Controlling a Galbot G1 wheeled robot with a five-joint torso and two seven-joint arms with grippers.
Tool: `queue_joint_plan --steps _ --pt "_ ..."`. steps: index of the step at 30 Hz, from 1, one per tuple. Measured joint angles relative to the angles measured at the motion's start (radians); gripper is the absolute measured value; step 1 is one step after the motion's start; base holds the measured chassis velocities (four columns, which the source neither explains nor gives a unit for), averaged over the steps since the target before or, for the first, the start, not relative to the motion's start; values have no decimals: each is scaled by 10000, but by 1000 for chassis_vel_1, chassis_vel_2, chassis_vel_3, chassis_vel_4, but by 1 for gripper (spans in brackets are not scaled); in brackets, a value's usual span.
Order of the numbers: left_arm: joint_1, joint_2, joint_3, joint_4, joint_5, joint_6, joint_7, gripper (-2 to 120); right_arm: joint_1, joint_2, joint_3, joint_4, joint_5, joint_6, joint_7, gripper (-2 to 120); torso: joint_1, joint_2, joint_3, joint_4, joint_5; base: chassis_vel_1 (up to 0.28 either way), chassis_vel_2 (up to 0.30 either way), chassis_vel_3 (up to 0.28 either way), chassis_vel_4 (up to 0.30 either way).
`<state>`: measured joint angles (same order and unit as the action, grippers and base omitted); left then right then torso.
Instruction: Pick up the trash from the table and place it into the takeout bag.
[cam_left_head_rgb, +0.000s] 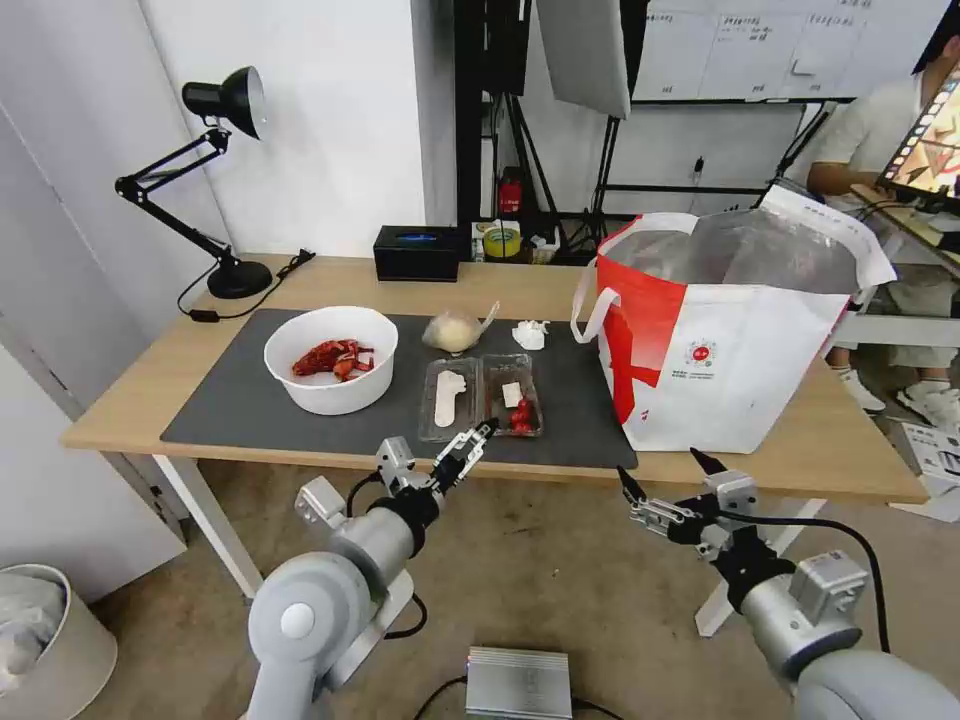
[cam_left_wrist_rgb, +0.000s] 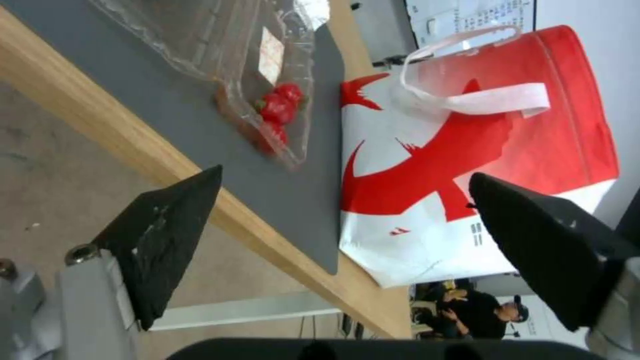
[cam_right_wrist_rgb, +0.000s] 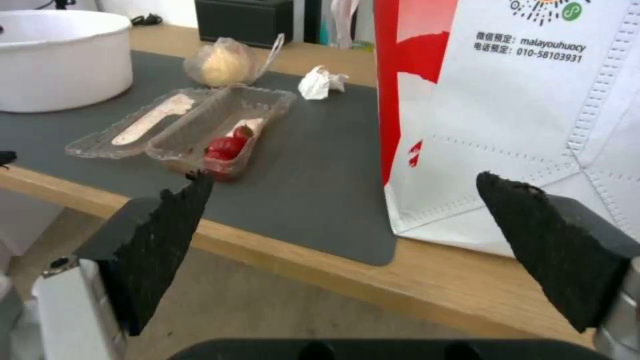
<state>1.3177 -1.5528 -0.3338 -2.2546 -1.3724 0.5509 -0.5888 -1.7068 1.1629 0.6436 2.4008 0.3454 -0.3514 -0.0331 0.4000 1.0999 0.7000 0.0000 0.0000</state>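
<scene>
Reaching toward the near edge of the light wooden table (cam_left_head_rgb: 160, 385), the left gripper (cam_left_head_rgb: 478, 442) hangs with its black fingers spread and holding nothing, just short of the clear plastic clamshell box (cam_left_head_rgb: 482, 397) that lies open on the dark grey mat (cam_left_head_rgb: 240, 415), so I judge the first pick is only beginning. Beyond this box wait the white round bowl of red shell scraps (cam_left_head_rgb: 331, 358), the knotted clear bag of beige stuff (cam_left_head_rgb: 453, 330) and the crumpled white tissue (cam_left_head_rgb: 529, 334). The right gripper (cam_left_head_rgb: 668, 488) is also spread and empty, higher than the table edge just in front of the large white takeout bag with a red panel (cam_left_head_rgb: 720, 340); the next move probably needs the left fingers lowered around a box wall.
</scene>
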Motion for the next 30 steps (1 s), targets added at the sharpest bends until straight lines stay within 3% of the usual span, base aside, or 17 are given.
queue_joint_plan --steps 10,30 --pt "-244 -210 37 422 29 -238 -88 100 44 -23 -23 -80 -6 -1 19 100 0 0 0 0 0 0 0 0 0" --pt "-1561 -405 244 1995 440 -1294 -1223 100 151 -3 -88 -327 -27 0 99 100 1 0 0 0 0 0 0 0 0"
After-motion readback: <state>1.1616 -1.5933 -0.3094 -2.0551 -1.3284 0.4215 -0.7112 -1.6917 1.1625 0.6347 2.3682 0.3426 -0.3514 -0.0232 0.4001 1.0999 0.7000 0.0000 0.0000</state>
